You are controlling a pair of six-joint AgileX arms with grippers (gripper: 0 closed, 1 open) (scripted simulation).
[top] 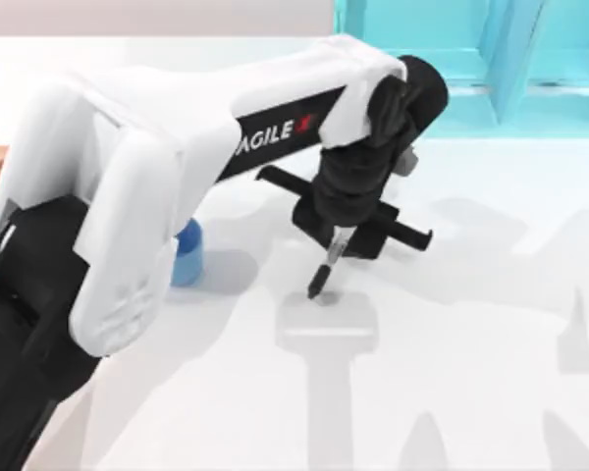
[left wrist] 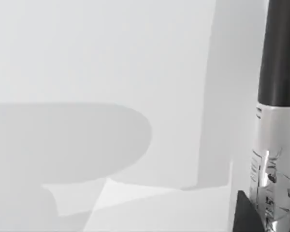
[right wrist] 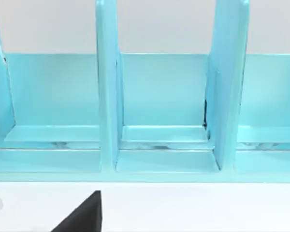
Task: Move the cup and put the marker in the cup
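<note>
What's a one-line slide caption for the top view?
Left gripper holds the marker nearly upright, tip near the table, with the blue cup off to the left.

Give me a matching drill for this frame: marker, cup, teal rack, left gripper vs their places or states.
1 marker
2 cup
3 teal rack
4 left gripper

A half hidden behind the left arm
B hanging tip-down, just above the table
C top view's far right edge
D mid-table, shut on the marker

Pairs: 1-B, 2-A, 3-C, 4-D
</note>
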